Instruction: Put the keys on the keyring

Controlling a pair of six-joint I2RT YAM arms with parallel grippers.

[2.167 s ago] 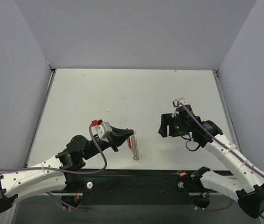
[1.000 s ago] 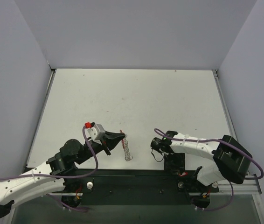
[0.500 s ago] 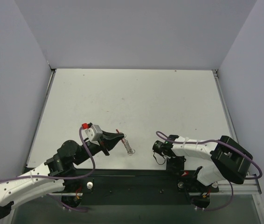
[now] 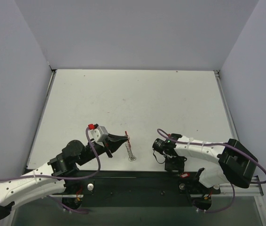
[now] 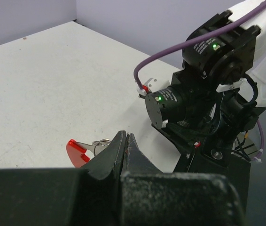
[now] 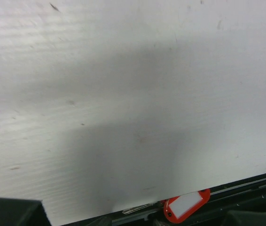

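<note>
In the top view my left gripper [image 4: 122, 138] is shut, with the thin red keyring [image 4: 127, 135] at its tips. The silver coil [image 4: 130, 151] trails from the keyring toward the table's front edge. In the left wrist view the jaws [image 5: 126, 137] are pressed together; a red piece [image 5: 76, 151] and a silver ring [image 5: 101, 142] show just left of them. My right gripper [image 4: 173, 160] is folded low at the front edge, right of the coil. Its fingers show at the bottom corners of the right wrist view.
The white table [image 4: 133, 99] has grey walls on three sides. The right arm's black wrist [image 5: 189, 106] sits close in front of the left gripper. A red tag with a white label [image 6: 187, 205] lies below the table's front edge.
The right arm has folded back from mid-table to the front edge. My left gripper has pulled nearer the front edge, then shifted slightly right, with the coil swinging under it.
</note>
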